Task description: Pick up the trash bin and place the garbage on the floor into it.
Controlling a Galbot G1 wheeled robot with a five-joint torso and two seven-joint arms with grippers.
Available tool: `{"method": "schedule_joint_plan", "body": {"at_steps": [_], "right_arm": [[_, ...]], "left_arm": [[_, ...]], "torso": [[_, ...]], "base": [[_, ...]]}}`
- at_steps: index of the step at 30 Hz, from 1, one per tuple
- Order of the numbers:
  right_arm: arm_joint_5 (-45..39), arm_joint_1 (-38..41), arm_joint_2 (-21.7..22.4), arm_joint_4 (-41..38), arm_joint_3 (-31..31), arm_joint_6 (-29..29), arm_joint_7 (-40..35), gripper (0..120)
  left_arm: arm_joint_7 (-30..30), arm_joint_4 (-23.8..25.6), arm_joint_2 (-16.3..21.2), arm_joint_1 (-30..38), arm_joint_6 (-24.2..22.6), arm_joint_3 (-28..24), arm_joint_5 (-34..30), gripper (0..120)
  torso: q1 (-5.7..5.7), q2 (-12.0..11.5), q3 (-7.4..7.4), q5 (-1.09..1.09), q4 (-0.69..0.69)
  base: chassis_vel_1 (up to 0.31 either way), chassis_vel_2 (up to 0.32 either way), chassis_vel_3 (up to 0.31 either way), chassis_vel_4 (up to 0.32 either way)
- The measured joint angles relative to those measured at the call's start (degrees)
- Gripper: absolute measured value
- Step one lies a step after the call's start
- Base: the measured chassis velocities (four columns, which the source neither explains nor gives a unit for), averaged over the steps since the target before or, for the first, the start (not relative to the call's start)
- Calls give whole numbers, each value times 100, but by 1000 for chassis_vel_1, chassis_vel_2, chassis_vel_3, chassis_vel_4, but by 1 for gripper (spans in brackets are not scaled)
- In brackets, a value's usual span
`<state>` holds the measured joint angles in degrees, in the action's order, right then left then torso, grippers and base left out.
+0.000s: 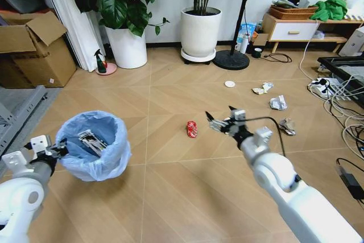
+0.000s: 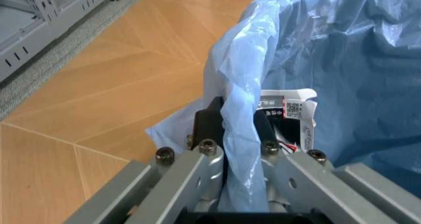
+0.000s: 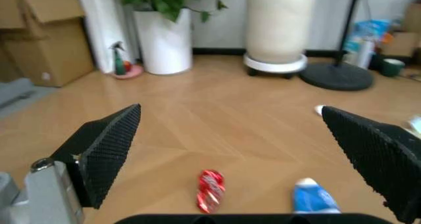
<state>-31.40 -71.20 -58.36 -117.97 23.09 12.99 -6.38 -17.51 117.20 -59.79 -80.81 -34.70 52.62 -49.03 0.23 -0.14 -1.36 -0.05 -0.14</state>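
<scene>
Wide wooden floor (image 1: 170,197) in a chevron pattern, with two big white plant pots (image 1: 200,29) against the far wall and a cardboard box (image 1: 34,49) at the left. Small round trash bin (image 1: 94,145) lined with a light-blue bag, low on the left, with some wrappers already inside. Left gripper (image 1: 50,151) clamped shut on the bin's rim, bag plastic pinched between its fingers (image 2: 209,116). Right gripper (image 1: 223,120) held out above the floor in the middle, jaws spread wide and empty. Crushed red can (image 1: 191,128) lying just left of it, a blue-and-white carton (image 3: 314,198) close beside the can. Farther back on the right, scattered paper wads (image 1: 278,102) and a small white disc (image 1: 230,83).
</scene>
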Motion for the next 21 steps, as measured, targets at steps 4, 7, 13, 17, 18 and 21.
{"method": "schedule_joint_plan", "body": {"at_steps": [4,7,13,17,18,21], "right_arm": [[133,-398,-237,-164,457,-4,-86,100],[258,-662,-480,-222,789,5,-164,100],[514,-1224,-1114,-367,1550,-55,-100,100],[544,-1362,-1201,-442,1730,-62,24,100],[547,-1381,-1204,-469,1775,-55,63,100],[545,-1375,-1205,-474,1790,-49,70,100]], "left_arm": [[0,52,-31,-26,-5,7,-34,0],[-1,108,-37,-46,-7,-9,-46,0],[9,219,-52,-90,-9,-105,-61,0],[9,246,-61,-83,-9,-154,-63,0],[9,258,-61,-81,-9,-165,-69,0],[10,274,-61,-81,-8,-171,-77,0]], "torso": [[0,0,0,-2,1],[0,0,0,0,2],[0,0,0,0,-1],[0,0,0,-1,0],[0,0,0,-1,0],[0,0,0,0,1]], "base": [[0,0,0,0],[0,0,0,0],[0,0,0,0],[0,0,0,0],[0,0,0,0],[0,0,0,0]]}}
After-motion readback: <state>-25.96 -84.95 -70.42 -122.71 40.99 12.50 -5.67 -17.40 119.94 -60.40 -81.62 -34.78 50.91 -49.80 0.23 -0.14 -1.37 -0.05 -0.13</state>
